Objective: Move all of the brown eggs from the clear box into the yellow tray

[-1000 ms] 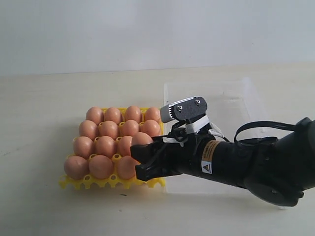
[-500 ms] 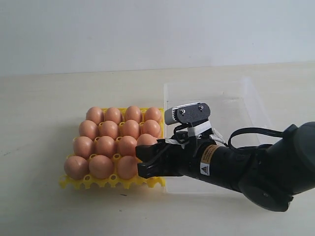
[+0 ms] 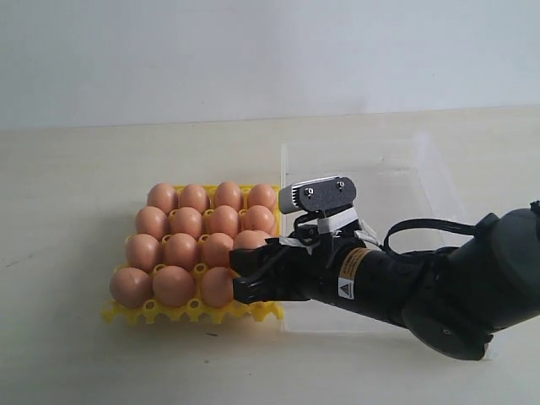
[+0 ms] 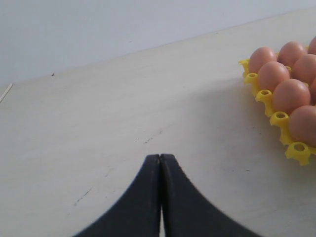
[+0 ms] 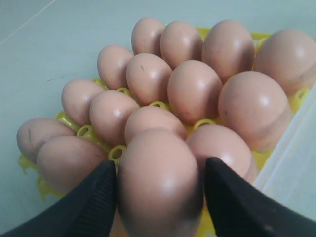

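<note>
Tabletop (image 3: 84,363): R gripper (image 3: 240,278) opens around egg (image 5: 158,182) at yellow tray (image 3: 190,314); L gripper (image 4: 160,158) closed.

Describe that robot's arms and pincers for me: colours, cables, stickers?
The right arm is a thick matte-black tube with an orange label, a white warning sticker, a looping black cable and a grey camera box. The right gripper and left gripper have smooth black tapered fingers.

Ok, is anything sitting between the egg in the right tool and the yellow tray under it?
Nothing visible does. The right tool opens around the egg low over the yellow tray, at its near corner beside the clear box. The cup beneath is hidden by the egg and the tool. Neighbouring eggs sit close alongside.
</note>
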You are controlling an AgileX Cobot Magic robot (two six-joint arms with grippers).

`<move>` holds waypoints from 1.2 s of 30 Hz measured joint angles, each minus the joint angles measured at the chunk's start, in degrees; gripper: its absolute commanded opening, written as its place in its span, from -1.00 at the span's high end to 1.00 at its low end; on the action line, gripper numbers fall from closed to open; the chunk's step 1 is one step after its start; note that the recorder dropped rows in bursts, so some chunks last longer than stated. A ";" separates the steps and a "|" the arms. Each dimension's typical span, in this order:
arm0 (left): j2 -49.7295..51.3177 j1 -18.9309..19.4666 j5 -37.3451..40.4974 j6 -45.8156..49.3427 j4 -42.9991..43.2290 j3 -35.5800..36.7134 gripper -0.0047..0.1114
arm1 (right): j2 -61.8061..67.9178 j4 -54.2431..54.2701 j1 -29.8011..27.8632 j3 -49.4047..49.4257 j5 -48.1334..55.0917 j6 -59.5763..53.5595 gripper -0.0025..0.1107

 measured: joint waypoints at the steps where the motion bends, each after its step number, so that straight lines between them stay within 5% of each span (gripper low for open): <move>1: 0.00 0.00 0.00 0.00 0.00 0.00 0.92 | 0.00 0.00 0.00 0.00 -0.11 0.00 -0.07; 5: 0.00 0.00 0.00 0.00 0.00 0.00 0.92 | 0.00 0.03 0.00 0.00 -0.33 0.00 -0.05; 11: 0.00 0.00 0.00 0.00 0.00 0.00 0.92 | -12.55 4.44 0.00 0.00 3.55 -9.42 0.95; 17: 0.00 0.00 0.00 0.00 0.00 0.00 0.92 | -30.26 14.94 -2.43 0.82 12.72 -24.33 0.96; 36: 0.00 0.00 0.00 0.00 0.00 0.00 0.92 | -68.43 20.72 -22.20 25.53 16.84 -25.93 0.96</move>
